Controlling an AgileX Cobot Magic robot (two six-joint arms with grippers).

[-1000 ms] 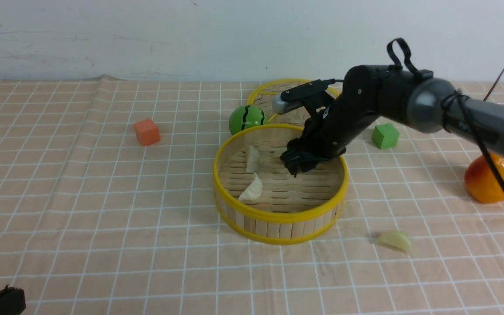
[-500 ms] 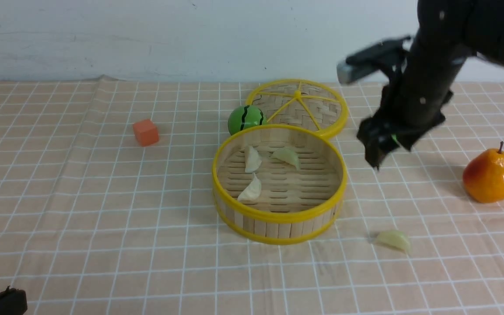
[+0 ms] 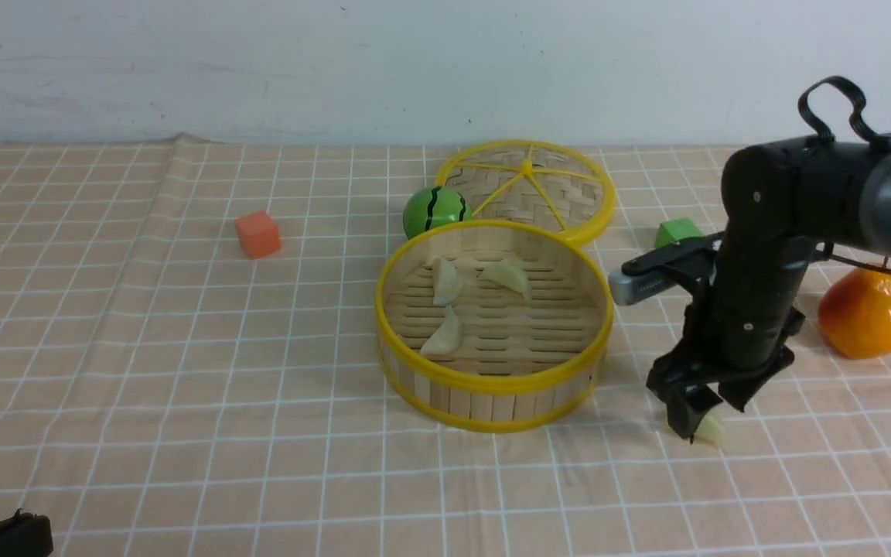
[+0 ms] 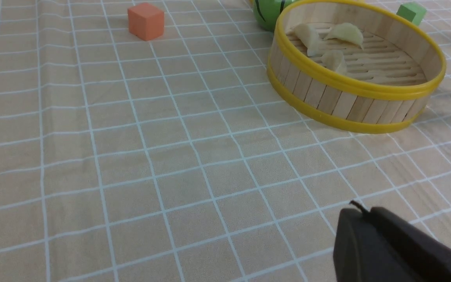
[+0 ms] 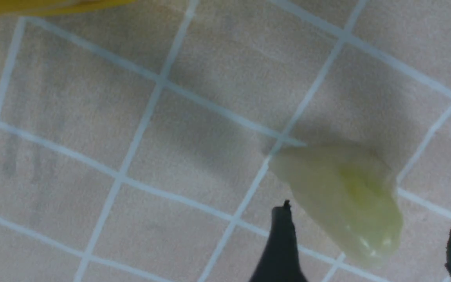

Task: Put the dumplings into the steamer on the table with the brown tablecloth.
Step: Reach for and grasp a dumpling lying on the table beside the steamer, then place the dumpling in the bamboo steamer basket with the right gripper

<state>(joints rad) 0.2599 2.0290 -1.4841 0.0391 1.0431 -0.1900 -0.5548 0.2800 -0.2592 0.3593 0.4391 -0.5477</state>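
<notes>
3 dumplings (image 3: 506,276) in the steamer (image 3: 493,402), 4th dumpling (image 5: 341,197) on the brown tablecloth (image 3: 260,433) w/ R gripper (image 3: 724,414) over it, jaws spread, nothing pinched. L gripper (image 3: 5,535) at the near edge, its jaws are nearly shut tbh.

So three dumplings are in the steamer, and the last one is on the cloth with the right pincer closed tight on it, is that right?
Not quite: the right pincer is open, its fingers apart around the last dumpling, as the right wrist view shows.
</notes>
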